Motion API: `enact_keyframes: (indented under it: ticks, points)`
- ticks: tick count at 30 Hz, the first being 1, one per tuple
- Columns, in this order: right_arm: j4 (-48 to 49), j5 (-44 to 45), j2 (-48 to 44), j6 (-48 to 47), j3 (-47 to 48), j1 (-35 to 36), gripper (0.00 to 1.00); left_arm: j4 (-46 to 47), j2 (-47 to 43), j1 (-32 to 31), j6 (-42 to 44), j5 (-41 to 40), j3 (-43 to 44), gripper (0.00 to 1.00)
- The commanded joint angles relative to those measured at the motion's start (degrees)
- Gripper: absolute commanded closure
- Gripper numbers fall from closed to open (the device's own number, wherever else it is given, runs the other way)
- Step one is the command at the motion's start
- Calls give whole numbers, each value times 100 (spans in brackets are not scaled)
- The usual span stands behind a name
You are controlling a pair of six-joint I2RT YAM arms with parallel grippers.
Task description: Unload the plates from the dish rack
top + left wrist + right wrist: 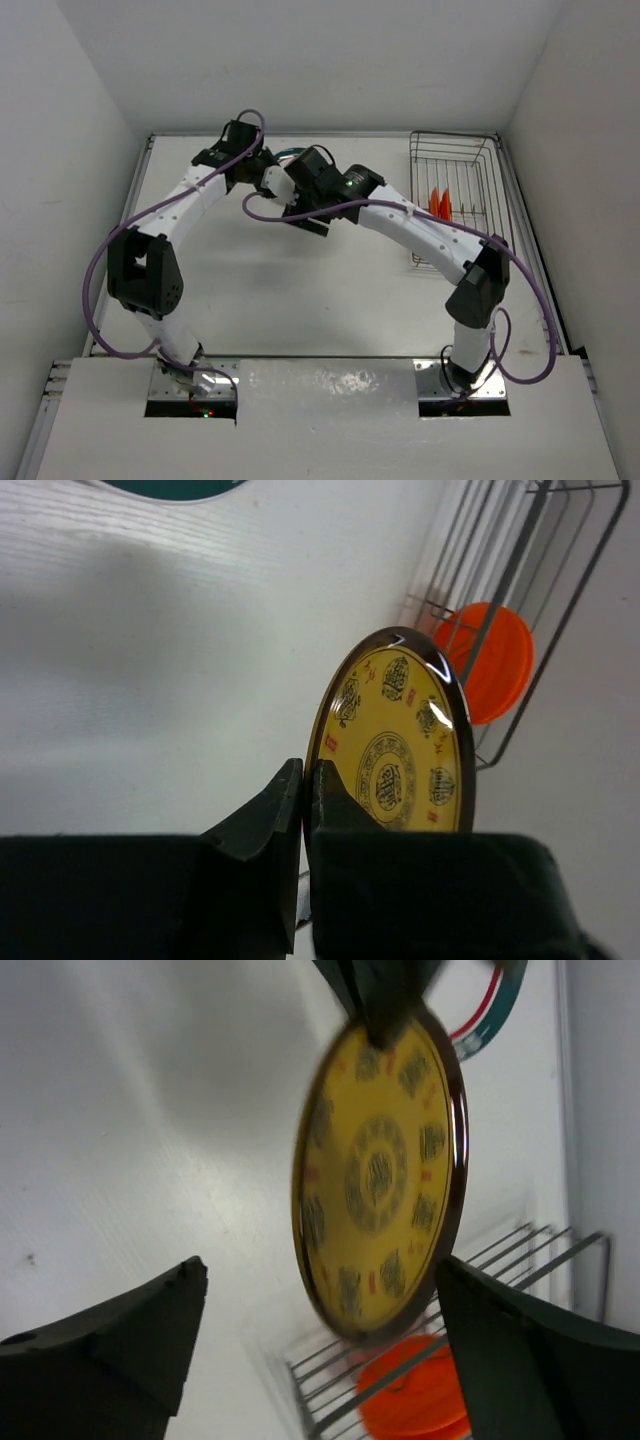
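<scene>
Left gripper clamped on the rim of a round amber-yellow plate, held on edge over the white table, apart from the dark wire dish rack. Right gripper gaped around the plate, apparently not touching it. Two orange-red plates stood racked. Judged step: transfer; the next move called for laying it flat.
</scene>
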Motion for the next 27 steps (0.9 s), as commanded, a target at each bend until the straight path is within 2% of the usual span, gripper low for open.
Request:
enact_keyframes:
  ticks: [1, 4, 5, 7, 10, 14, 15, 16, 17, 18, 20, 21, 23, 24, 25, 27]
  points:
    - [861, 237, -714, 946, -928, -137, 1, 539, -181, -36, 195, -203, -527, 100]
    - [1819, -273, -1759, 2577, -2761, -434, 1, 1136, -129, -98, 354, -282, -1125, 100]
    - [2048, -334, -2275, 2862, -2986, -567, 1, 1357, -120, -141, 371, -282, -1319, 100]
    - [2120, -677, -2700, 3782, -3407, -1074, 1, 1927, -120, -203, 319, -352, -1845, 100]
    - [1972, -346, -3369, 4401, -3638, -1718, 1, 2368, -50, -370, 266, -562, -2304, 100]
    - [657, -414, -3309, 4815, -3173, -2947, 1, 2573, 117, -572, 231, -730, -2595, 98]
    - [540, -780, -3291, 4921, -3111, -3472, 1, 2485, 187, -590, 239, -791, -2622, 88]
    - [495, -1044, -3273, 4931, -3102, -3703, 1, 2406, 214, -608, 257, -853, -2631, 60]
    - [416, -1212, -3256, 4948, -3111, -3914, 1, 2318, 205, -608, 266, -905, -2648, 47]
    - [363, -1397, -3186, 4948, -3050, -4256, 2, 2144, 153, -608, 266, -1036, -2675, 29]
    - [240, -1460, -2993, 4870, -2927, -4644, 7, 1714, 65, -608, 301, -1257, -2675, 18]
    - [213, -1512, -2888, 4826, -2883, -4759, 13, 1537, 39, -616, 388, -1449, -2649, 14]
    - [213, -1583, -2538, 4712, -2760, -4962, 21, 942, -14, -625, 537, -1861, -2500, 10]
    - [213, -1635, -2404, 4676, -2725, -4971, 28, 772, -49, -625, 608, -1977, -2455, 9]
    - [213, -1636, -2281, 4641, -2655, -4963, 41, 431, -128, -625, 652, -2117, -2359, 9]
    - [283, -1636, -1982, 4562, -2628, -5121, 47, 227, -260, -625, 845, -2408, -2297, 7]
